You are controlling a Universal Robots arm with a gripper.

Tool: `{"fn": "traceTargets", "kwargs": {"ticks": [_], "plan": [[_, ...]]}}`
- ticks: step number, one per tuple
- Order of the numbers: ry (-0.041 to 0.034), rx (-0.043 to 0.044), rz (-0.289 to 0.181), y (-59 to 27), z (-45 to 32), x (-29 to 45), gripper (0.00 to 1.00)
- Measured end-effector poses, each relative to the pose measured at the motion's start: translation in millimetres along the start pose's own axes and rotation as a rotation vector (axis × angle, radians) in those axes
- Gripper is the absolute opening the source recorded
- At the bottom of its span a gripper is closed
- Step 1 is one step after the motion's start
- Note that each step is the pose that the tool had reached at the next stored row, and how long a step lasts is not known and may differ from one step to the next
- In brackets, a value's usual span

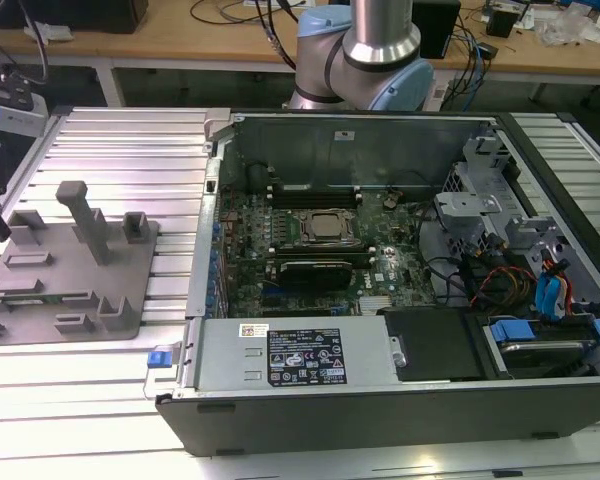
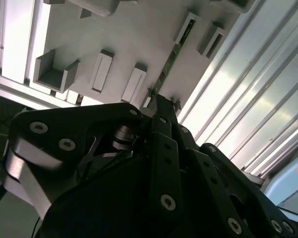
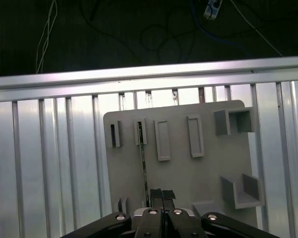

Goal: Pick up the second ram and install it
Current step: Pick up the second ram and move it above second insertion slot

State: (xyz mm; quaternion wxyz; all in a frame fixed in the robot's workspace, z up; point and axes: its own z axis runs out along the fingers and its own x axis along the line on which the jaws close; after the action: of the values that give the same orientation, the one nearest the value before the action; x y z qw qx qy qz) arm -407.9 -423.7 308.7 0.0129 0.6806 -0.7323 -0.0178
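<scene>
Green second ram (image 3: 143,163) is lying edge-up in the grey holder (image 3: 188,178), its length running straight away from the gripper (image 3: 162,194), which is hovering clenched, seemingly empty, at its near end.

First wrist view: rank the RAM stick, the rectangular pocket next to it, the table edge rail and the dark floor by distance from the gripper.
From the gripper:
1. RAM stick: on edge on the grey fixture, its near end right beside the gripper.
2. Rectangular pocket: at the fixture's far end.
3. Table edge rail: past the fixture.
4. Dark floor: beyond the rail.
</scene>
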Motion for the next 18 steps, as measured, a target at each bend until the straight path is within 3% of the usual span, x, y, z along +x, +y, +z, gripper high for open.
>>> {"fn": "traceTargets", "kwargs": {"ticks": [11, 18], "plan": [[-0.0001, 0.0001, 0.000, 0.6, 7.8, 0.1, 0.08], [0.0000, 0.0000, 0.000, 1.2, 23.7, 0.3, 0.08]]}}
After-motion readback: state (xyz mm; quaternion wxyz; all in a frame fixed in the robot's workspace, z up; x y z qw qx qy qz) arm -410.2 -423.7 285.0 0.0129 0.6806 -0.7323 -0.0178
